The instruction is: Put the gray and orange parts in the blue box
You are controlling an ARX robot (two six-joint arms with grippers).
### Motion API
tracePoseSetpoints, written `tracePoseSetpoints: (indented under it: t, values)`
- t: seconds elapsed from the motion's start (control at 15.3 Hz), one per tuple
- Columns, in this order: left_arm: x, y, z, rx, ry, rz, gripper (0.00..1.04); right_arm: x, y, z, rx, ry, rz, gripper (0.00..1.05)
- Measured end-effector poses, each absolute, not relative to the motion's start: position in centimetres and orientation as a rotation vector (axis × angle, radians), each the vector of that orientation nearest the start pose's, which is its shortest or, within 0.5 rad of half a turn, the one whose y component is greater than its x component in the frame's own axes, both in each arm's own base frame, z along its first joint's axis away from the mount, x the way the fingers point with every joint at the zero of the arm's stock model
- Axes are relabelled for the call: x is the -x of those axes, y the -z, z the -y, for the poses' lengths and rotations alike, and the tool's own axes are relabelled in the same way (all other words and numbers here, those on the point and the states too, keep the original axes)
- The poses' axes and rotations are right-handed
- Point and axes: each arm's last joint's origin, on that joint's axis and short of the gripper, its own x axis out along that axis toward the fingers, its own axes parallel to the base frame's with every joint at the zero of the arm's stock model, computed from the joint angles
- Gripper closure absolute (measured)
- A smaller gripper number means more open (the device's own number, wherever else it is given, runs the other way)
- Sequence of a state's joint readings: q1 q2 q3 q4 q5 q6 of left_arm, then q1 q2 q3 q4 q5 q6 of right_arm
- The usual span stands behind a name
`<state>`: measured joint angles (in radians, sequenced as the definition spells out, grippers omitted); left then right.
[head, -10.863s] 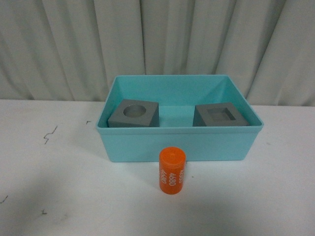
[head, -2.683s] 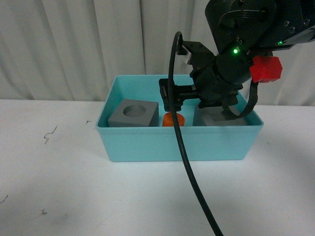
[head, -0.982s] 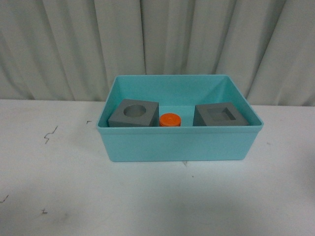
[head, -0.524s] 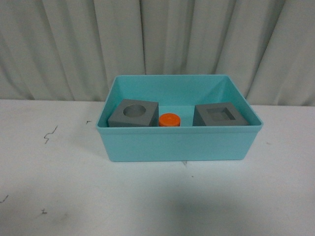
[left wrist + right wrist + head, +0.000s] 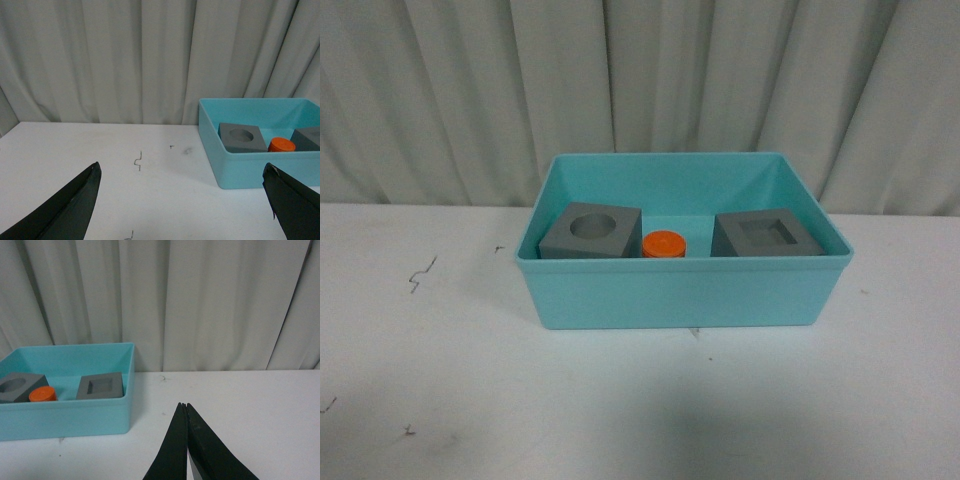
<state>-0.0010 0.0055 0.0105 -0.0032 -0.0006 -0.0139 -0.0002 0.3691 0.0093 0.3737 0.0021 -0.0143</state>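
Parts all sit inside box (image 5: 685,290): cylinder (image 5: 664,243) between cubes. We park left gripper (image 5: 182,200) wide, right gripper (image 5: 184,440) closed, empty.

Box (image 5: 685,290) on table (image 5: 620,400), centred, curtain (image 5: 620,80) behind. In box, along near wall: cube with round recess (image 5: 592,231) at left, cube with square recess (image 5: 766,235) at right, cylinder (image 5: 664,244) upright between them, just beside left cube, apart from right cube. Back half of box floor bare.
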Motion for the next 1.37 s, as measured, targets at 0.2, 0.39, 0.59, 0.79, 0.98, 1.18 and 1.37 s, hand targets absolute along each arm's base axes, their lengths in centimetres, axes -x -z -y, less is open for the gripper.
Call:
tracePoseSetpoints:
  t: [0.2, 0.39, 0.59, 0.79, 0.98, 1.18, 1.37]
  values:
    - [-9.7, -16.6, 0.0, 0.014, 0.001, 0.002, 0.07, -11.5, -17.0, 0.0, 0.014, 0.002, 0.013, 1.03]
    - [-9.7, -16.6, 0.0, 0.014, 0.000, 0.002, 0.07, -11.1, -17.0, 0.0, 0.014, 0.002, 0.012, 1.03]
    - [-9.7, -16.6, 0.0, 0.014, 0.001, 0.002, 0.07, -10.8, -16.9, 0.0, 0.014, 0.002, 0.010, 1.03]
    - [-9.7, -16.7, 0.0, 0.014, 0.001, 0.004, 0.07, -9.7, -16.6, 0.0, 0.014, 0.002, 0.004, 1.03]
    - [-9.7, -16.6, 0.0, 0.014, 0.000, 0.002, 0.07, -9.7, -16.6, 0.0, 0.014, 0.001, 0.002, 0.94]
    - [-9.7, -16.6, 0.0, 0.014, 0.001, 0.002, 0.07, -9.7, -16.6, 0.0, 0.014, 0.001, 0.003, 0.56]
    - [-9.7, -16.6, 0.0, 0.014, 0.001, 0.002, 0.07, -9.7, -16.6, 0.0, 0.014, 0.001, 0.003, 0.17]
